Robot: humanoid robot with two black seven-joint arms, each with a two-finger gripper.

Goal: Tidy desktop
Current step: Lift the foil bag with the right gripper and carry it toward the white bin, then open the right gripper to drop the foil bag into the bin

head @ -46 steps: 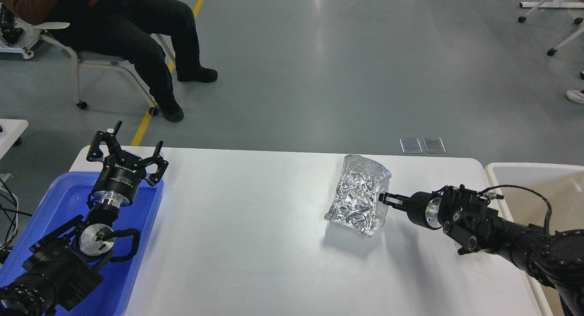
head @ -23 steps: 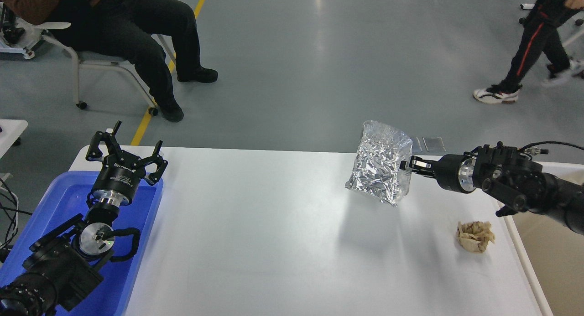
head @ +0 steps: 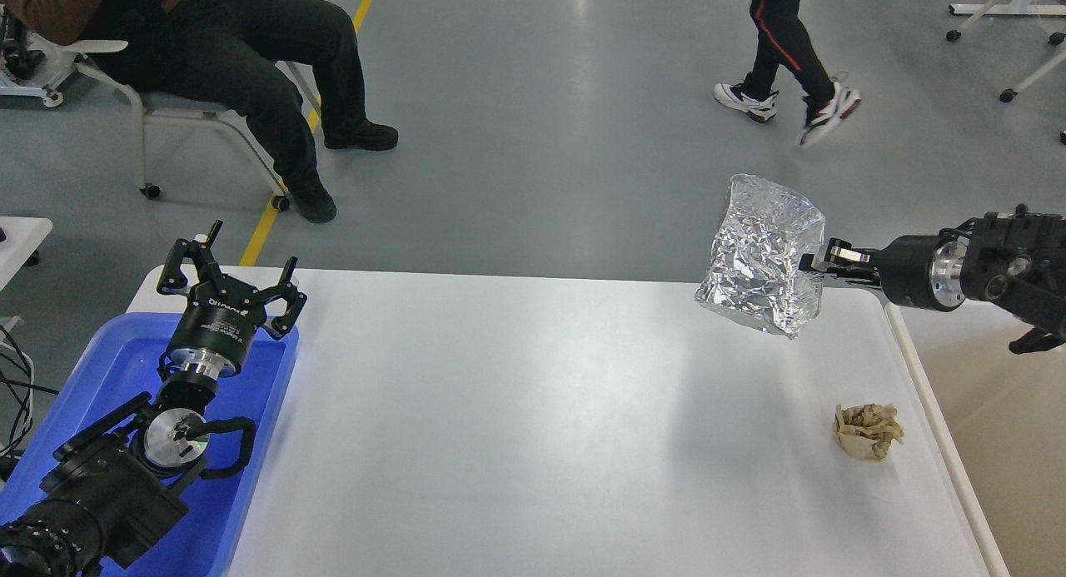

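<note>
The white desktop (head: 516,427) fills the middle of the head view. My right gripper (head: 820,261) is shut on the edge of a crinkled silver foil bag (head: 762,256) and holds it in the air above the desktop's far right corner. A crumpled brown paper ball (head: 868,431) lies on the desktop near its right edge. My left gripper (head: 229,281) is open and empty, held above the far end of the blue tray (head: 108,369) at the left.
A cream-white bin (head: 999,427) stands just past the desktop's right edge. A seated person (head: 250,69) is at the far left on the floor beyond, and another person (head: 783,52) walks behind the desktop.
My right gripper has lifted the foil bag off the desktop and carried it up and to the right, uncovering the paper ball. The left arm has not moved. A person has walked across the background.
</note>
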